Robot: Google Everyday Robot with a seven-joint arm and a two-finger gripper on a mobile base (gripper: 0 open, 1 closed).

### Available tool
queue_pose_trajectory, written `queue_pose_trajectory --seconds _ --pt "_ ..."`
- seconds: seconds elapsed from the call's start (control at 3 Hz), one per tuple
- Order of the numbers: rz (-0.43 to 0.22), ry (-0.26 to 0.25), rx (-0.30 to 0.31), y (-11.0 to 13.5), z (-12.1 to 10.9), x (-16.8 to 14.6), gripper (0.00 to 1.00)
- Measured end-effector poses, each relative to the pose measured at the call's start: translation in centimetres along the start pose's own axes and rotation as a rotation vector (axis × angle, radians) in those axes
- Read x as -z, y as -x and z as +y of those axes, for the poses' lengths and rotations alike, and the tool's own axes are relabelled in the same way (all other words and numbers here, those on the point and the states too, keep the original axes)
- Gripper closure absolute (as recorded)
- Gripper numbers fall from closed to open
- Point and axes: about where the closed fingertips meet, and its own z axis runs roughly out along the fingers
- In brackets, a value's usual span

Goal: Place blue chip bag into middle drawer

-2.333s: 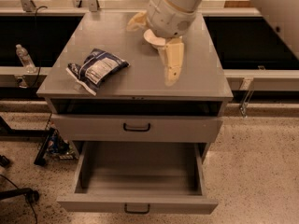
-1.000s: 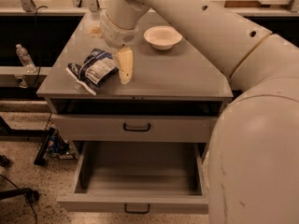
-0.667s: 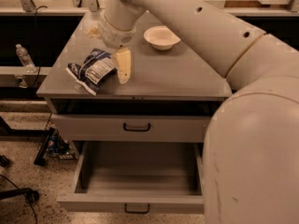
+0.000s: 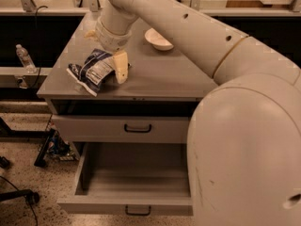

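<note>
The blue chip bag (image 4: 91,72) lies crumpled near the front left corner of the grey tabletop, its white label facing up. My gripper (image 4: 121,72) hangs from the wrist over the table and comes down right at the bag's right end, touching or almost touching it. The middle drawer (image 4: 126,204) is pulled out below, its grey box empty, with a black bar handle on its front. My large white arm fills the right side of the view and hides the cabinet's right part.
A white bowl (image 4: 157,38) sits at the back of the tabletop. The upper drawer front (image 4: 94,127) under the tabletop is shut. A water bottle (image 4: 23,56) stands on a shelf at the left. Cables and a chair base lie on the floor at the left.
The gripper has swung from the middle right of the tabletop leftward to the bag's right end, and has hardly moved in the last second. The bag and the drawer have stayed put.
</note>
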Motion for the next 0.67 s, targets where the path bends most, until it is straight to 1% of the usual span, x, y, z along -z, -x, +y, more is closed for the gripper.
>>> queue_pose_trajectory --seconds 0.33,0.67 --pt "0.001 -0.008 0.002 -0.11 -0.19 -0.65 0.13" --pt "0.013 -0.023 0.002 0.39 0.04 -0.03 0.44"
